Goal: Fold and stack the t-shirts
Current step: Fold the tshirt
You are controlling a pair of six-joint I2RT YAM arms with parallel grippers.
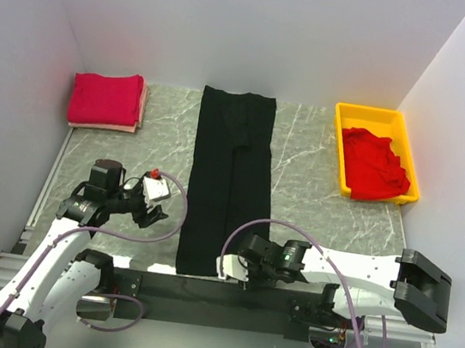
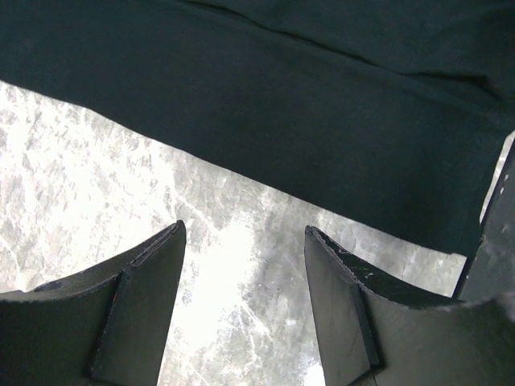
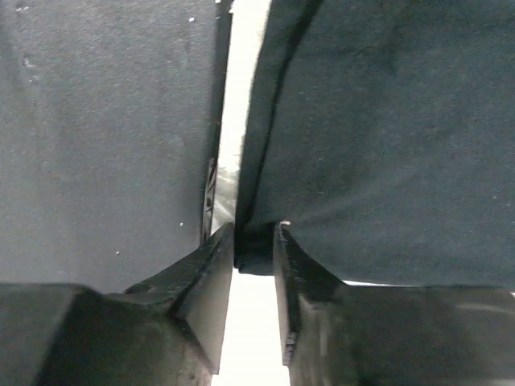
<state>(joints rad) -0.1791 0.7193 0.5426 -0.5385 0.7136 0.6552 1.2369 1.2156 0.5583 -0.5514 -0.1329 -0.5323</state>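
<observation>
The black t-shirt lies as a long narrow strip down the middle of the marble table, sides folded in. My right gripper is at its near right corner, and in the right wrist view the gripper is closing on a fold of the black t-shirt. My left gripper hovers just left of the strip, near its front end. In the left wrist view it is open over bare marble, the black t-shirt beyond its tips. A folded hot pink t-shirt rests at the back left.
A yellow tray at the back right holds a crumpled red t-shirt. White walls close the table in on three sides. A black rail runs along the near edge between the arm bases.
</observation>
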